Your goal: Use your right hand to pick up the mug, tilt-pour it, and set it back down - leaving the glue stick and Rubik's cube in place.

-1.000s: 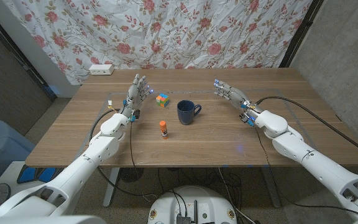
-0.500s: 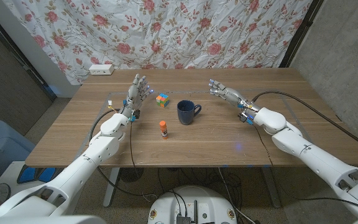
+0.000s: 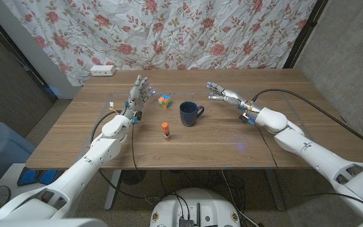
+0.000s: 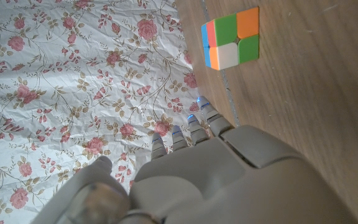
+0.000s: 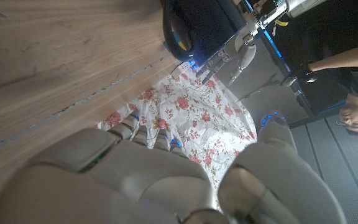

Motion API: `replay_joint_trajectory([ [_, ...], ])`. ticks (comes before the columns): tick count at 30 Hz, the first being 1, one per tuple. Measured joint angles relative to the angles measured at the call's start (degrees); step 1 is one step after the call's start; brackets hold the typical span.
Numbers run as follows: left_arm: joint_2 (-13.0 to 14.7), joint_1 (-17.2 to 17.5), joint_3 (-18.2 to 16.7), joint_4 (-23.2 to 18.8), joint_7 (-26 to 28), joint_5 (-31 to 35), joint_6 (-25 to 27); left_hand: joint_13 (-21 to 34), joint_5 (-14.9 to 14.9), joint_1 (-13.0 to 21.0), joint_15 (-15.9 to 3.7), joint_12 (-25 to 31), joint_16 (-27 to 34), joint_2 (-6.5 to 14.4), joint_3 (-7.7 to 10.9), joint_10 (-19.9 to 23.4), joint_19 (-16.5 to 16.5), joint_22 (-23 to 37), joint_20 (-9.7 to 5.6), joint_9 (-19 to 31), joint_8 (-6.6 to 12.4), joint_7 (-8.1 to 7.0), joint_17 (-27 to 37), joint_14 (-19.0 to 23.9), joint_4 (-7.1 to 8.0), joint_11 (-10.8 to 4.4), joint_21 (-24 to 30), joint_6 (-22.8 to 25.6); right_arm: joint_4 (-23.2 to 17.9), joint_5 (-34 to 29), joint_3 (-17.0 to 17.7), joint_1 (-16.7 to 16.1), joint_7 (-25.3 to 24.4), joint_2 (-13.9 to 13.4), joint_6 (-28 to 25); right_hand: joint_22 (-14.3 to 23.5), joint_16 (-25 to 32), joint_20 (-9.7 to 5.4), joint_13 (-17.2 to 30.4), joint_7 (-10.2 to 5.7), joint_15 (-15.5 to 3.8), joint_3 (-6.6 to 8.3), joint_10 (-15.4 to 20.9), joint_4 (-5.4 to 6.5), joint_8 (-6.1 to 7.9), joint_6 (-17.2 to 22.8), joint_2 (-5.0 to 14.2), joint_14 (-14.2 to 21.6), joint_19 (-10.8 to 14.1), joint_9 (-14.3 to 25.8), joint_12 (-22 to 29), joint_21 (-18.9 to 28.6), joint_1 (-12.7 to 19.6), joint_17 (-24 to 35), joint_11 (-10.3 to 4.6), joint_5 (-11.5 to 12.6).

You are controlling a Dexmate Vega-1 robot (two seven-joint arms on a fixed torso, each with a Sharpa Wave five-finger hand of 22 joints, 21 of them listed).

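A dark blue mug (image 3: 189, 113) stands upright mid-table, its handle pointing toward the robot's right. My right hand (image 3: 224, 96) hovers with fingers spread a short way to the right of the handle, holding nothing. In the right wrist view the mug (image 5: 194, 22) appears beyond that hand (image 5: 148, 180). An orange-capped glue stick (image 3: 166, 131) stands in front of the mug. The Rubik's cube (image 3: 164, 101) sits to the mug's left and shows as well in the left wrist view, cube (image 4: 230, 38). My left hand (image 3: 138, 94) stands open beside the cube, apart from it.
A white power strip (image 3: 103, 70) lies at the table's far left edge. A floral curtain (image 3: 169, 31) hangs behind the table. Black cables (image 3: 307, 110) trail over the right side. A person (image 5: 347, 68) shows in the right wrist view.
My right hand has moved leftward toward the mug's handle. The left hand, mug, cube and glue stick have stayed put.
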Motion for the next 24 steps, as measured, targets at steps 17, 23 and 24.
replay_joint_trajectory([
  [17,0.0,0.0,0.0,0.0,0.0,0.0,0.0,0.0,0.0,0.0,0.00,0.0,0.0,0.0,0.00,0.0,0.0,0.0,0.00,0.0,0.00,0.00,0.0,0.0,0.00,0.00,0.0,0.0,12.7,-4.0,-4.7,6.9,3.9,4.8,7.8,0.0,0.3,-0.10,0.0,0.00,0.42,0.00,-2.6,0.00,0.00,0.0,-0.96,-0.4,-0.7,0.0,0.0,0.2,1.7,0.0,0.50,1.4],
  [23,0.0,0.0,0.0,0.0,0.0,0.0,-0.1,0.0,0.0,0.0,0.00,0.0,0.0,0.0,0.00,0.0,0.0,0.0,0.00,0.0,0.00,0.00,0.0,0.0,0.00,0.00,0.0,0.0,17.5,-4.6,-6.0,9.2,4.9,6.6,10.3,0.0,0.3,-0.10,0.3,0.00,0.42,0.00,-3.0,0.00,0.00,0.0,-1.35,-0.4,-0.7,0.0,0.0,0.5,2.9,0.0,0.93,1.9],
  [24,0.0,0.0,0.0,0.0,0.0,0.0,-0.1,0.0,0.0,0.0,0.00,0.0,0.0,0.0,0.00,0.0,0.0,0.0,0.00,0.0,0.00,0.00,0.0,0.0,0.00,0.00,0.0,0.0,19.1,-4.8,-6.5,9.9,5.2,7.2,11.1,0.0,0.5,-0.10,0.3,0.00,0.42,0.00,-3.0,0.00,0.00,0.0,-1.35,-0.4,-0.7,0.0,0.0,0.5,2.9,0.0,0.93,1.9],
])
